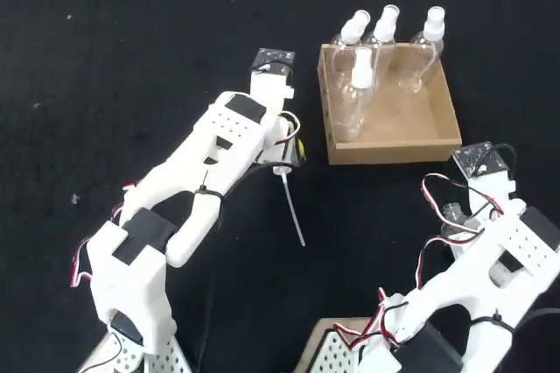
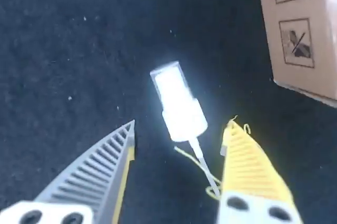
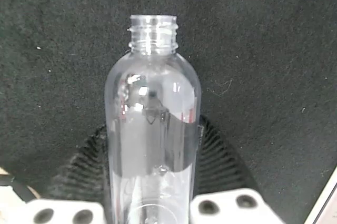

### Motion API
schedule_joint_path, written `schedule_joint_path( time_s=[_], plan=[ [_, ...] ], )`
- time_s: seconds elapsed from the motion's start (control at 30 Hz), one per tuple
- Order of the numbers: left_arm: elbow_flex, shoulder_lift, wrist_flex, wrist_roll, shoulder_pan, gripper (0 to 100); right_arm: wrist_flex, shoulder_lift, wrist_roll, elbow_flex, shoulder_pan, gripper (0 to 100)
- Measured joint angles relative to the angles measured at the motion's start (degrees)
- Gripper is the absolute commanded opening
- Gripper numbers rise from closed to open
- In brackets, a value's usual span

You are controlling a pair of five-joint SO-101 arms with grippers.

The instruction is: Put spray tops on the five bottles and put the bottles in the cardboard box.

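L pincer [image 2: 181, 125] wide open astride spray top [image 2: 177, 104] | R pincer [image 3: 152, 129] clamps capless bottle [image 3: 152, 84] | black cloth tbl [image 1: 131, 58]

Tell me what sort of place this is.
Probably a robotics lab bench: black cloth-covered table, white plastic left arm and right arm, shallow brown cardboard box holding clear plastic spray bottles.

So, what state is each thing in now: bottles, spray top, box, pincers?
Cardboard box: open on top.
Four bottles inside: capped.
Fifth bottle: uncapped, gripped.
Loose spray top: lying on table.
Left pincer: open around it.
Right pincer: shut on fifth bottle.
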Motion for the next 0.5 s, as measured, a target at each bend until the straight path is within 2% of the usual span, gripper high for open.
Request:
schedule_joint_path(
  time_s=[0.13,0.33,0.5],
  plan=[
    [2.6,2.0,-4.7,2.5,-0.2,26,0.0,0.0,0.0,0.0,0.0,1.1],
    [2.7,4.3,-7.1,5.7,-0.2,25,0.0,0.0,0.0,0.0,0.0,1.1],
    [2.7,4.7,-7.1,7.6,-0.2,8,0.0,0.0,0.0,0.0,0.0,1.1]
  ],
)
